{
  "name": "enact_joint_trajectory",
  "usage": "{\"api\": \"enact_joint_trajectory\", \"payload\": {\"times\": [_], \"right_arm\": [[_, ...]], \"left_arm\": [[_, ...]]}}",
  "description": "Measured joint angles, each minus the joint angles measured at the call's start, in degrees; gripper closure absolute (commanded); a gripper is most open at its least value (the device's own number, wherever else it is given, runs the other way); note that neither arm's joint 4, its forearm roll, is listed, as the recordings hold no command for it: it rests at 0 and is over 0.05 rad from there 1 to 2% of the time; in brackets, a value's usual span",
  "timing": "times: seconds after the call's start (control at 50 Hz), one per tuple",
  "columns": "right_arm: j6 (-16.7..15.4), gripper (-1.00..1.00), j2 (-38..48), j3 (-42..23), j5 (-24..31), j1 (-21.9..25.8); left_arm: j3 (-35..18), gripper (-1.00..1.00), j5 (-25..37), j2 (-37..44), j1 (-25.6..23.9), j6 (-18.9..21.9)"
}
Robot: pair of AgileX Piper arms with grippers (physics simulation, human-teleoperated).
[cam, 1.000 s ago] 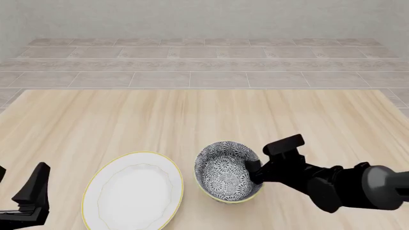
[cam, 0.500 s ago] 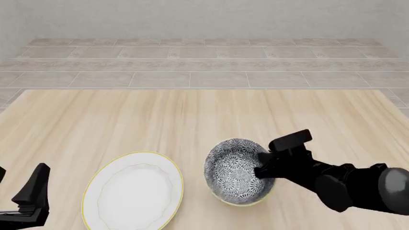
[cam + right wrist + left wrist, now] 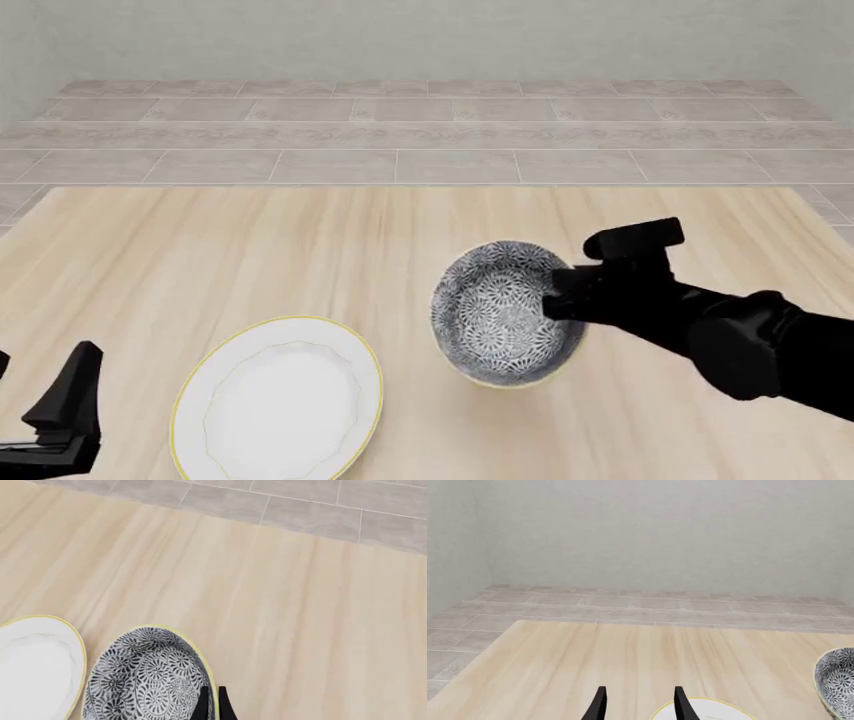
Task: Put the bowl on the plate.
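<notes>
A pale wood-grain tabletop [image 3: 267,250] lies under my arms, its grain running away from me toward the far edge. Beyond that edge is a floor of grey-beige tiles [image 3: 427,140], and past it a plain light grey wall [image 3: 427,35].

My right tool [image 3: 558,296] is clamped on the bowl [image 3: 505,312], pinching its right-hand rim with one finger inside and one outside; in the right wrist view the two fingertips [image 3: 203,706] sit almost together across the thin yellow rim. The bowl is tipped steeply, so its mouth faces toward me and to the left rather than straight up, and the patterned inside shows in full. It appears lifted off the tabletop, to the right of the plate and a little farther from me, and apart from it.

The plate [image 3: 280,398] lies flat on the tabletop at the near left, with nothing on it, its opening facing up.

My left tool [image 3: 639,707] is low at the near left corner, its fingers apart and holding nothing, beside the plate's near-left edge.
</notes>
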Motion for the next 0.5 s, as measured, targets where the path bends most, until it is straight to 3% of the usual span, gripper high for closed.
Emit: {"api": "enact_joint_trajectory", "payload": {"times": [0.5], "right_arm": [[5.9,1.00,3.8,-9.2,5.2,1.6]], "left_arm": [[-0.3,-1.00,1.3,-1.2,0.0,0.0]]}}
